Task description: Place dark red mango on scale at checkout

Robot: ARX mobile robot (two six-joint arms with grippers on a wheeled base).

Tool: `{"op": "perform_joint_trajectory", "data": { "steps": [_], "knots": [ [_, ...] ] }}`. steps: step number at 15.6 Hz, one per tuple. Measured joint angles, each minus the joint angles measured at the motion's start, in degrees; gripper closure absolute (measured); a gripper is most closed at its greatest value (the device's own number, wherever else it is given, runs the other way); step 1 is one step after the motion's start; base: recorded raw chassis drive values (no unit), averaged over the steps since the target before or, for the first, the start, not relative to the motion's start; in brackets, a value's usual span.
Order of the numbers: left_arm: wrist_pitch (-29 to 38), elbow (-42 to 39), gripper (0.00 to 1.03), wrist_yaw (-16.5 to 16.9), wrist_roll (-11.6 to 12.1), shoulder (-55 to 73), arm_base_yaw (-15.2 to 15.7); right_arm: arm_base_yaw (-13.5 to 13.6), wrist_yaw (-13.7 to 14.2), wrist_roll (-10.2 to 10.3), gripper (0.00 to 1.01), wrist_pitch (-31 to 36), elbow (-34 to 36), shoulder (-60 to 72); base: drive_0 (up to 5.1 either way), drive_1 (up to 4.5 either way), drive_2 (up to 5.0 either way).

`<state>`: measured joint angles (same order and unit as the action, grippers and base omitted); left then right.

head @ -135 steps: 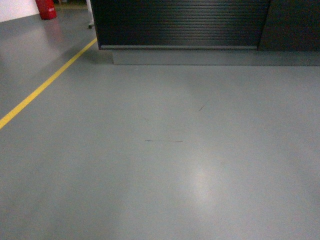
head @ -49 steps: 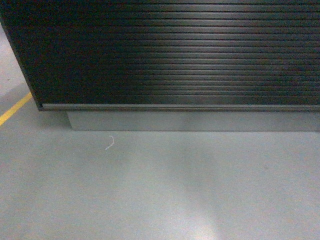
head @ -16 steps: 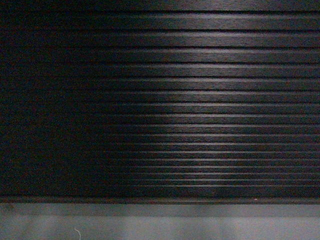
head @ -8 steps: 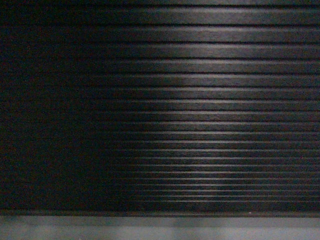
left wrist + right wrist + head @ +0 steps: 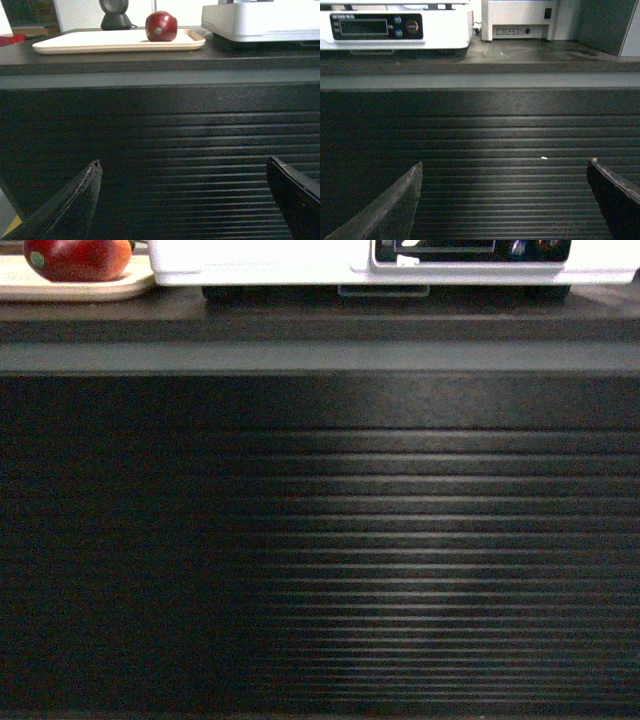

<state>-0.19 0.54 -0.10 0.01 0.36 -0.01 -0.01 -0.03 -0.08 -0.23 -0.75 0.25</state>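
At upper left of the head frame, glossy dark red mango (image 5: 76,257) lying on a flat beige rectangular tray (image 5: 100,285), long axis roughly left to right across the frame, small green stem dot toward the left; cut off by the top edge. Same fruit in the left wrist frame at top centre, stem dot facing the camera, resting near the tray's right end. Just right of the tray, large white rectangular scale (image 5: 300,265) with dark display strip, sitting on the long black checkout counter (image 5: 320,540) with horizontally ribbed front. Left gripper (image 5: 182,200) held low before the ribbed panel, jaws spread wide, nothing between. Right gripper (image 5: 502,200) likewise low, level, wide apart, empty. Beyond the scale, white boxy printer (image 5: 517,20) at top centre of the right wrist frame.
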Motion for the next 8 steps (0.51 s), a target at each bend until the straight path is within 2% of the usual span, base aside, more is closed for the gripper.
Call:
{"op": "perform_joint_trajectory", "data": {
  "steps": [8],
  "knots": [
    [0.02, 0.0, 0.05, 0.0, -0.02, 0.0, 0.0, 0.0, 0.04, 0.02, 0.03, 0.07, 0.0, 0.02, 0.0, 0.0, 0.0]
  ]
}}
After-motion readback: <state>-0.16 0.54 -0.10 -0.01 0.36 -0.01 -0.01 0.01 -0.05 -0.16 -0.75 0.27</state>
